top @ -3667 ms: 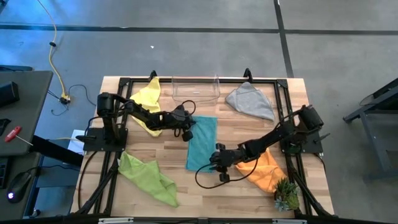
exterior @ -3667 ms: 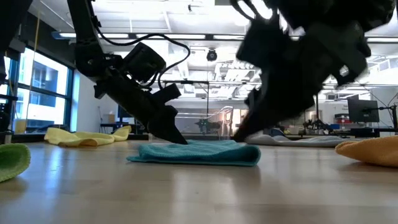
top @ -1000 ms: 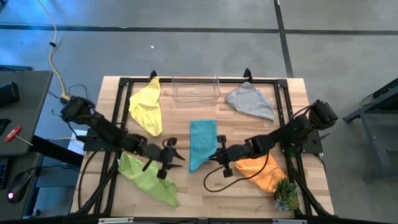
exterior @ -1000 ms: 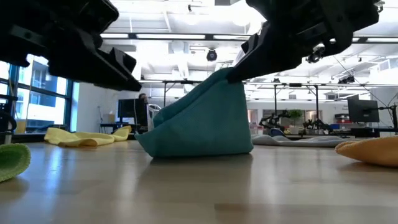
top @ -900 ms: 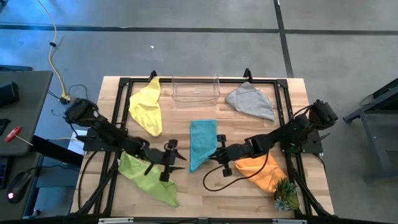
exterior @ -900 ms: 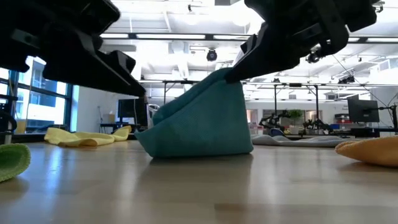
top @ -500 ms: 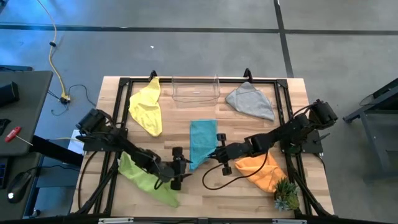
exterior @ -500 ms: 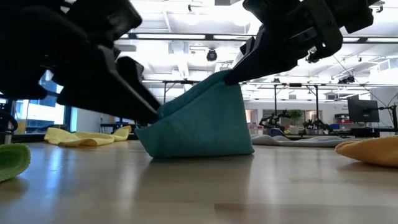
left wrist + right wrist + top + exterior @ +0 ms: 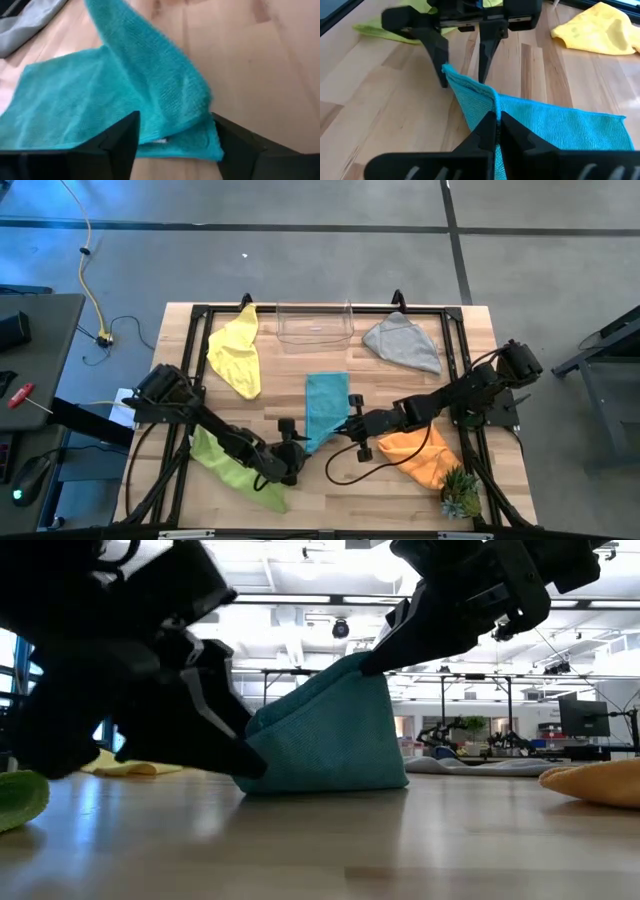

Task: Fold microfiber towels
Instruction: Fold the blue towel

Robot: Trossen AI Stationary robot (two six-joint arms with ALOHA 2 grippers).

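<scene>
wooden table [image 9: 330,500]: teal towel [image 9: 322,405] lies lengthwise away from you. right tool [image 9: 352,423] pinches its near corner, lifted; left tool [image 9: 292,442], spread apart, straddles the near edge.

clear plastic bin [image 9: 314,323], spiky plant [image 9: 461,493], wooden table [image 9: 330,490]

Bright, even overhead light; low view backlit w/ blurry foreground.
</scene>
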